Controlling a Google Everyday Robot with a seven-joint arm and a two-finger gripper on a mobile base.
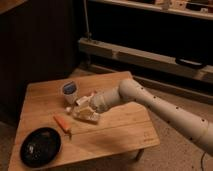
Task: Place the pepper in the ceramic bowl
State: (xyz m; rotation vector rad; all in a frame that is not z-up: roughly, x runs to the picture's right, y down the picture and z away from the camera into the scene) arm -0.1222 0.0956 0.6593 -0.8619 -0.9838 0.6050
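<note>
**Pepper lies on the table, gripper shut**

The robot's white arm (165,107) comes in from the right, over the wooden table (120,131). Its gripper (84,112) is up in the air near the middle of the table, and its fingers are squeezed shut. The pepper (62,121) is orange-red. It lies flat on the wood, below the gripper, on the left. The ceramic bowl (41,146) is black and round and sits at the front left corner, near the pepper but not touching it. A small white cup with a blue top (69,91) stands behind the gripper.
</note>
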